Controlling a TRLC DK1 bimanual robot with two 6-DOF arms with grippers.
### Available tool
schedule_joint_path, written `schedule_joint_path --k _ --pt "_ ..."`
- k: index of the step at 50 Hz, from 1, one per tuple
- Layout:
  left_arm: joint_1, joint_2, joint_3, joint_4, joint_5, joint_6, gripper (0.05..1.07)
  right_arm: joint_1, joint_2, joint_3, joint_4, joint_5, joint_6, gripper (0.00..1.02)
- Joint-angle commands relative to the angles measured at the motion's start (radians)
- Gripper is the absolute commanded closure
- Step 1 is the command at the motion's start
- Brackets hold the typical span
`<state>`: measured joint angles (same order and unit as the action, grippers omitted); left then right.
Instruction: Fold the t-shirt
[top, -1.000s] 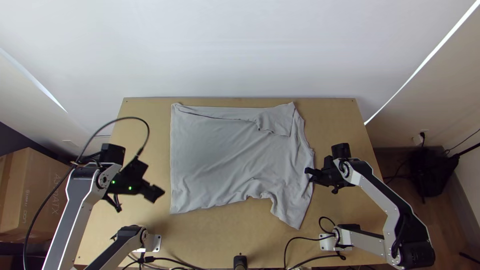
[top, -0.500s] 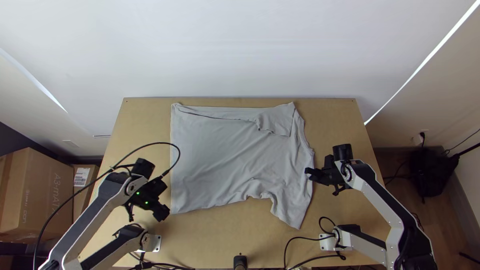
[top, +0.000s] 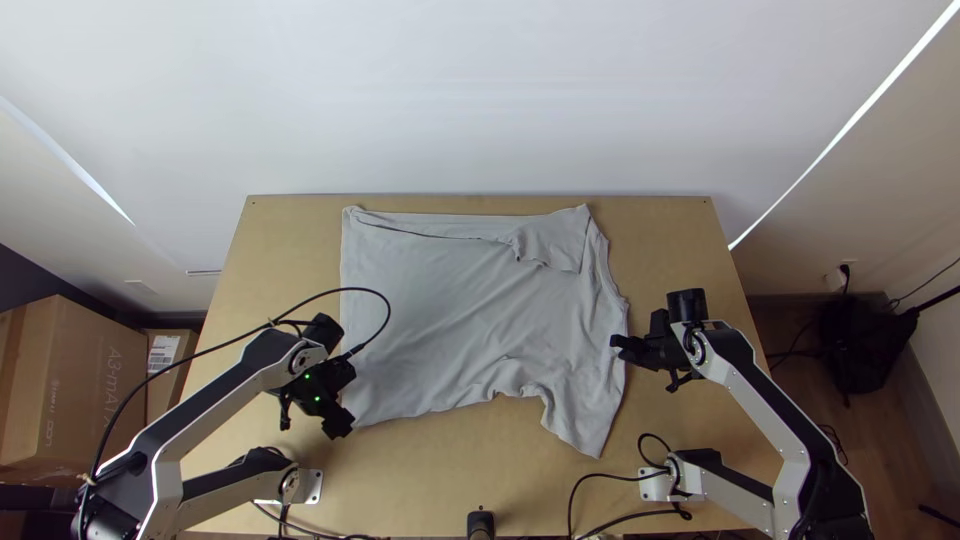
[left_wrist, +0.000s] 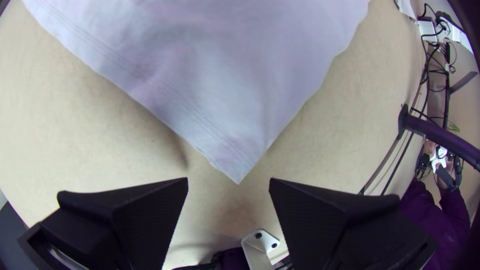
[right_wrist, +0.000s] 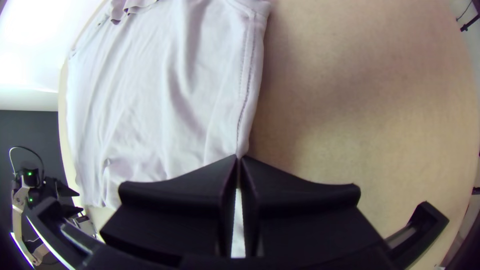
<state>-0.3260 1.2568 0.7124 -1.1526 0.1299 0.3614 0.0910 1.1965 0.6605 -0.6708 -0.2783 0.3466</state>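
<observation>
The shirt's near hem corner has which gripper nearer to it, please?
Left. The left gripper is open close by the corner, which shows between its fingertips; the right gripper is across the shirt, closed on the shoulder edge.

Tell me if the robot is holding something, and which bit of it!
Yes. The right gripper pinches the t-shirt by its shoulder edge, near the collar. The left gripper is open near a hem corner and holds nothing.

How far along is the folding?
Done: the far sleeve looks folded inward. In hand: the right hand pinches the shirt's shoulder edge; the left hand is open at a hem corner. To do: the near sleeve, sticking out, and likely more.
</observation>
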Motion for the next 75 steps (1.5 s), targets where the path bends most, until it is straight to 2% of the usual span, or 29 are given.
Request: schedule_joint_path --k 1,5,9,12,15,21,28,33,40,47,55,59,66,75 --pt "-0.031 0.050 0.001 0.013 -0.003 -0.021 0.29 0.004 -0.014 -0.015 -0.013 -0.002 0.019 1.00" --pt "-0.047 0.072 0.005 0.036 -0.001 -0.029 0.41 0.003 -0.015 -0.012 -0.013 -0.002 0.019 1.00" --pt "-0.053 0.079 0.002 0.064 0.004 -0.030 0.58 -0.002 -0.020 -0.007 -0.013 -0.002 0.020 1.00" --pt "-0.053 0.075 -0.004 0.096 0.007 -0.030 0.80 -0.004 -0.026 -0.002 -0.013 -0.002 0.023 1.00" --pt "-0.053 0.064 -0.005 0.129 0.010 -0.027 1.05 -0.007 -0.034 0.002 -0.013 -0.002 0.028 1.00" --pt "-0.044 0.036 -0.002 0.148 0.010 -0.018 1.04 -0.022 -0.044 0.010 -0.013 -0.002 0.028 1.00" --pt "0.050 -0.007 0.059 0.154 0.011 -0.018 1.04 -0.031 -0.048 0.042 -0.026 -0.001 0.028 1.00" --pt "0.125 -0.040 0.122 0.160 0.051 -0.053 1.05 -0.053 -0.054 0.060 -0.029 -0.001 0.023 1.00" --pt "0.216 -0.077 0.179 0.261 0.053 -0.154 1.05 -0.085 -0.107 0.065 -0.009 -0.001 0.019 1.00" --pt "0.311 -0.092 0.249 0.356 0.057 -0.233 1.05 -0.132 -0.206 0.067 0.139 -0.001 0.032 1.00" --pt "0.375 -0.094 0.351 0.449 0.089 -0.329 1.05 -0.139 -0.258 0.140 0.274 0.001 -0.029 1.00" --pt "0.384 -0.080 0.418 0.467 0.091 -0.397 1.05 -0.142 -0.241 0.203 0.301 0.001 -0.047 1.00" --pt "0.374 -0.039 0.544 0.424 0.091 -0.432 1.05 -0.142 -0.172 0.317 0.353 0.001 -0.066 1.00" --pt "0.395 -0.020 0.651 0.580 0.083 -0.493 1.05 -0.125 -0.063 0.475 0.424 0.001 -0.101 1.00"
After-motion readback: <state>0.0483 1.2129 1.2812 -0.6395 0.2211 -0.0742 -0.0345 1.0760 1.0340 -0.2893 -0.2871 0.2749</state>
